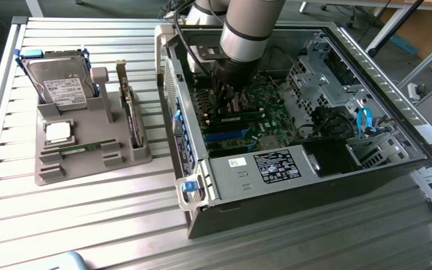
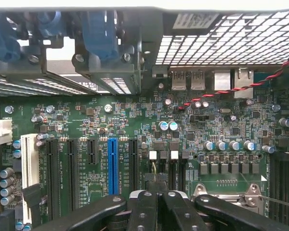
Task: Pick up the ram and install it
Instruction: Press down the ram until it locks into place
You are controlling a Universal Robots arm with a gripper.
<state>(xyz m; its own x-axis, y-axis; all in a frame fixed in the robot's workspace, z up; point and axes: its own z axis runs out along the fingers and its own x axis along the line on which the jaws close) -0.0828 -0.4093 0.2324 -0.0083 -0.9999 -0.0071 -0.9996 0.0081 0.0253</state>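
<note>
On the near left of the exterior view, a grey holder tray [image 1: 88, 163] sits on the slatted metal table [image 1: 73, 225]. Another ram [image 1: 79, 148] lies flat in a low slot toward the tray's near end, a thin green stick with its long axis running across the view from left to right, slightly tilted. Just beyond it in the same tray rests a square silver processor [image 1: 58, 131]. Farther back a hard drive [image 1: 62, 80] stands propped upright, and a dark expansion card [image 1: 131, 115] stands on edge along the tray's right side.

To the right of the tray, the open computer case [image 1: 291, 169] lies on its side, with the green motherboard [image 1: 253, 115] exposed inside. The gripper [image 1: 226, 90] hangs inside the case over the board, at the far end of it. The ram to install sits in a memory slot on the board, right at the gripper, inside the case wall.

In the wrist view, the gripper's black fingers [image 2: 142, 211] are pressed together with nothing between them, poised above the board near the blue slot [image 2: 112, 163] and a row of black slots. A red and black twisted wire [image 2: 241, 86] crosses the board farther on. Judging by this, the ram is already picked up and set in its slot.
</note>
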